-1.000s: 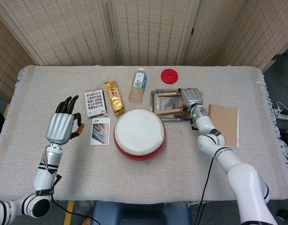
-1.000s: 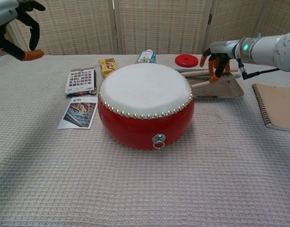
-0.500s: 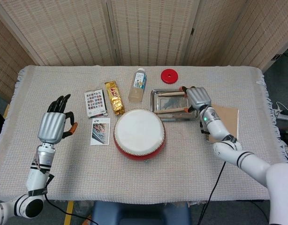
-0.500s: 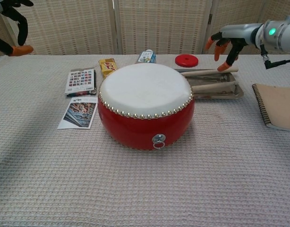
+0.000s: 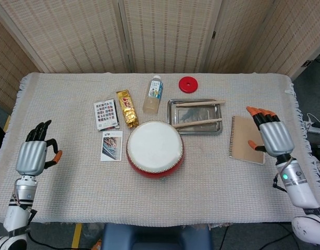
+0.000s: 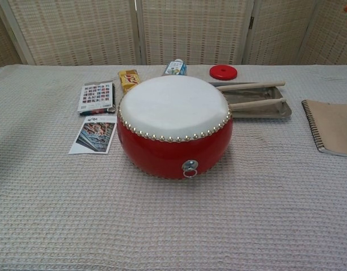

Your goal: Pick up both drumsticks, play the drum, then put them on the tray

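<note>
Red drum point(image 5: 155, 148) mid-table, landmark. Metal tray point(image 5: 195, 120) just beyond drum's right shoulder; both drumsticks point(image 5: 197, 123) lie across tray, tips overhanging right rim. Left hand point(image 5: 32, 155) far left of drum, fingers spread, holding nothing. Right hand point(image 5: 268, 135) far right of drum, over notebook point(image 5: 247, 138) edge, fingers apart, empty.

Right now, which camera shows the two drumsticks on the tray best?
The head view: both drumsticks show full length across the tray. The chest view shows them low and foreshortened, their near ends hidden behind the drum.
</note>
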Motion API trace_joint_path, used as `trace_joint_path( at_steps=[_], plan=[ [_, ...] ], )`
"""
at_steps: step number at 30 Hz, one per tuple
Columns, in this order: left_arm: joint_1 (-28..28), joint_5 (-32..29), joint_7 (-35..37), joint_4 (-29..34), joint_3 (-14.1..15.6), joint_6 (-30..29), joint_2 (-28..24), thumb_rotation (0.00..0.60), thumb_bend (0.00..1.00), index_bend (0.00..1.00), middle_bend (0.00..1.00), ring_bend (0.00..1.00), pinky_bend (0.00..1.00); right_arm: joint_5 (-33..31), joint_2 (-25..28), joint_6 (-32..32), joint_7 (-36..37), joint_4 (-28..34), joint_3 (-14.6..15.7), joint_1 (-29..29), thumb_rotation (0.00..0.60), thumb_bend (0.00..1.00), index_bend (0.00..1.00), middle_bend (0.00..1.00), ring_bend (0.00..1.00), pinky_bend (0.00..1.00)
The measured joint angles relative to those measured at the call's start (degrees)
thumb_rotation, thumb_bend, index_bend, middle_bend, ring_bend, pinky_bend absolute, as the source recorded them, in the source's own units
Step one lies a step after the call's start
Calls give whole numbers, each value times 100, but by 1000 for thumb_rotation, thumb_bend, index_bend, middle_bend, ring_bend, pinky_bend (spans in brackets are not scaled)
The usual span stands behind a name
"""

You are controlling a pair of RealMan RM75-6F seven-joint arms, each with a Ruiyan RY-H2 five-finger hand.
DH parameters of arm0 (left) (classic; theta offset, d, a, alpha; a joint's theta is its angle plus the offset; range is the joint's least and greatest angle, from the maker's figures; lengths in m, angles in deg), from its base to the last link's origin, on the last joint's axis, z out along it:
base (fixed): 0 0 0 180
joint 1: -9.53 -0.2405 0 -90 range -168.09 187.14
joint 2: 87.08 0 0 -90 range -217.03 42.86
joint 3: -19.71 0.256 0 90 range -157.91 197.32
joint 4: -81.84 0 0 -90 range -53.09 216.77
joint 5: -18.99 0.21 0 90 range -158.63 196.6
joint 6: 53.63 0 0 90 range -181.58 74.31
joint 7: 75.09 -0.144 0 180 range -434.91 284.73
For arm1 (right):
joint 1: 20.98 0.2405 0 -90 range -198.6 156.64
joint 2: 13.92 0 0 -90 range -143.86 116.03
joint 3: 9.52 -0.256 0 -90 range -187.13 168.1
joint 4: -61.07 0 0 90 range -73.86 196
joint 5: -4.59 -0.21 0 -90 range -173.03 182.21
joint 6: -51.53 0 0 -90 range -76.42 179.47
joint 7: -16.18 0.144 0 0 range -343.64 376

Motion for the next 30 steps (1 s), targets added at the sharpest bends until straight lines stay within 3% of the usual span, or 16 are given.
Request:
trace_joint_path(
  at_steps=[6,12,17,22,30],
  plan=[
    [-478,281,198,17,253,-421,-94,600,369,0,0,0,96,866,-3,-1224,527,-108,446,-1009,600,156,0,65,0,119],
    [-881,646,294,101,497,-770,-136,600,369,0,0,0,65,1218,-183,-1690,934,-311,729,-1615,600,156,0,29,0,46],
    [-1051,955,290,156,650,-862,-184,600,353,0,0,0,46,1257,-254,-1800,1041,-371,743,-1835,600,156,0,17,0,13],
    [-1139,1060,327,172,696,-808,-209,600,225,0,0,0,20,1206,-275,-1754,1177,-402,683,-1950,600,156,0,0,0,0],
    [-1206,1080,238,206,700,-640,-278,600,218,0,0,0,12,1255,-295,-1774,1249,-394,601,-2092,600,156,0,0,0,0]
  ],
)
